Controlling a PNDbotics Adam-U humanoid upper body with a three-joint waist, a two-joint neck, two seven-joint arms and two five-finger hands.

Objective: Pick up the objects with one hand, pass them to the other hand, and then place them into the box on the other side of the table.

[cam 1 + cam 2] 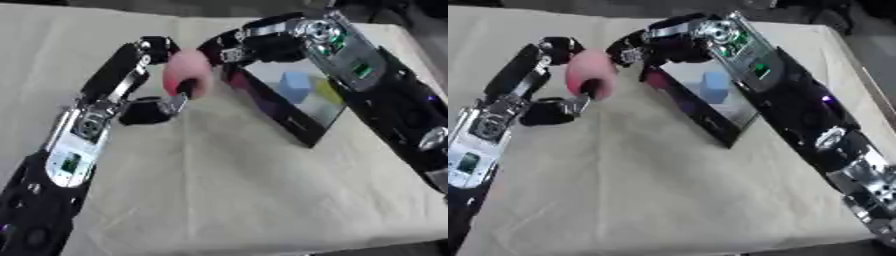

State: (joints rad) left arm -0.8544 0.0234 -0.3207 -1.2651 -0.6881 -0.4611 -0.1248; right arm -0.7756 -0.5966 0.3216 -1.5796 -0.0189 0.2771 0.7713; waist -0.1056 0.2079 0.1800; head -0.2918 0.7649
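Note:
A soft pink object (187,73) hangs above the table, left of the box. My left hand (160,106) comes up from the lower left and is shut on it, with the thumb under it and the fingers over its top. My right hand (234,48) reaches in from the upper right and sits right at the pink object's upper right side; whether it touches is hidden. The black box (282,114) lies below my right forearm, and inside it are a blue block (296,85) and something yellow (329,93).
A beige cloth (219,190) covers the table, with open cloth in front of the box and toward the near edge. My right arm (798,105) runs along the box's right side. The table's right edge is just past that arm.

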